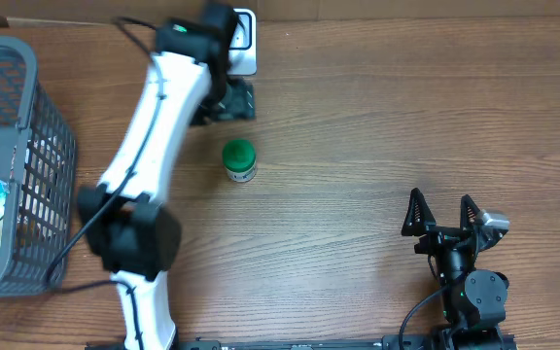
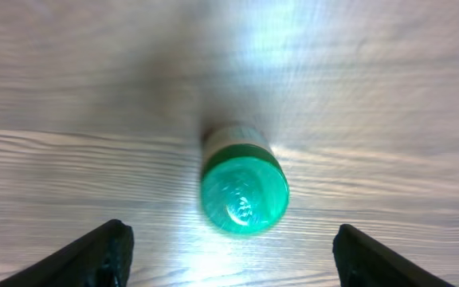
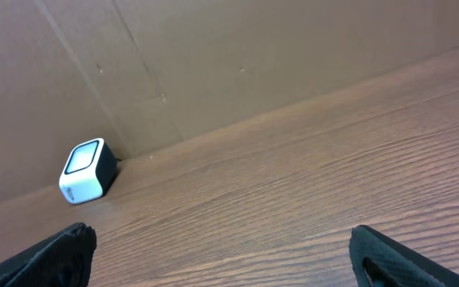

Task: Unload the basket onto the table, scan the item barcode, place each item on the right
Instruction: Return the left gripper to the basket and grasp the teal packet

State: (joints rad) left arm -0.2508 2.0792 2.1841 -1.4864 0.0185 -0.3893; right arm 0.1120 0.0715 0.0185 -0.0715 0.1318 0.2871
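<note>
Open passage: bare wood of the table (image 1: 358, 126) from the green-capped bottle (image 1: 239, 160) across to the right gripper (image 1: 442, 216), which sits well apart at the near edge. Obstacles: wire basket (image 1: 52, 126) on the left side (goods inside), white scanner (image 1: 244, 39) against the far cardboard wall (image 3: 253, 56), and the left arm (image 1: 154, 126) slanting above the strip between basket and bottle.

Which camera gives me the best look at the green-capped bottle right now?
Left wrist: the green-capped bottle fills the centre of the frame, cap toward the lens. Overhead shows it small and from above. Right wrist shows at most a green sliver at its lower left edge.
</note>
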